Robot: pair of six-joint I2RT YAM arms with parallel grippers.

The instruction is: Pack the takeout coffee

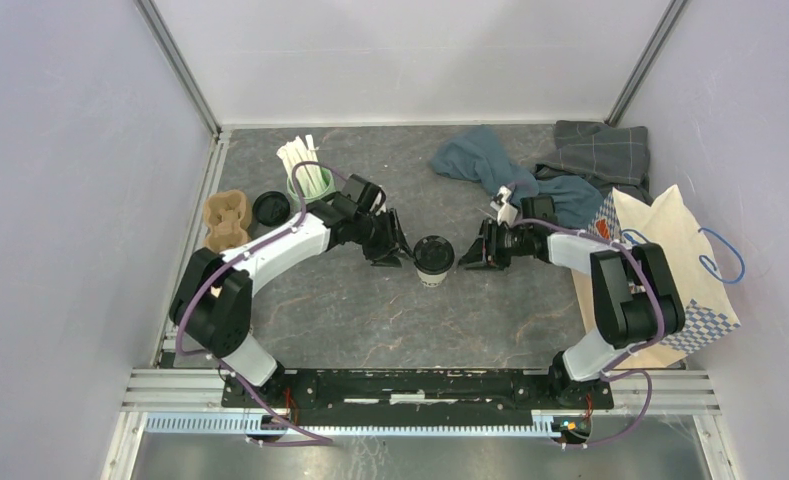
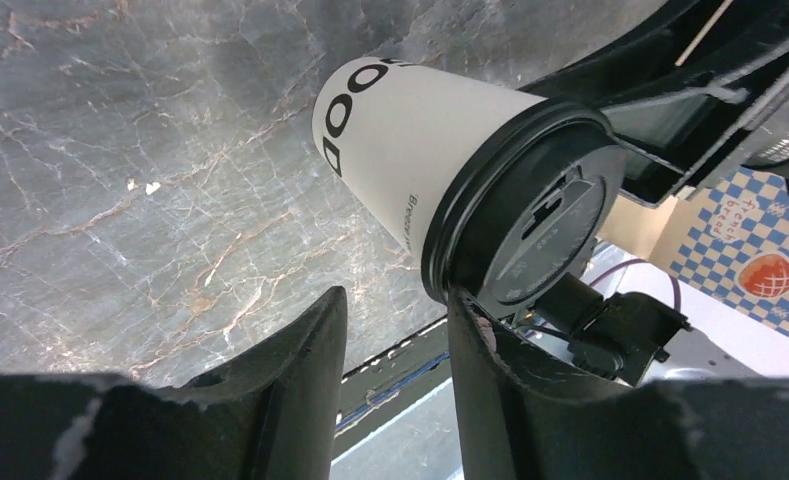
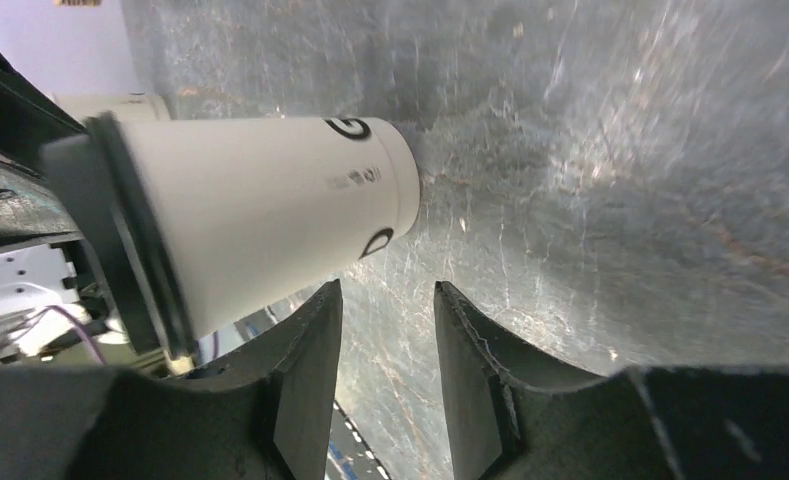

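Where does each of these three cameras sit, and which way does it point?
Top view: above and behind the arms, looking down on the table; the left arm and right arm show, the takeout coffee between them.
Left wrist: on the left arm, looking along the left fingers at the coffee's black lid, a paper bag beyond.
Right wrist: on the right arm, looking past the right fingers at the coffee's white side.
Shared: both wrist views see the same coffee from opposite sides, fingers parted, not around it.

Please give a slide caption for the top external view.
The takeout coffee stands upright between the left tool and the right tool.
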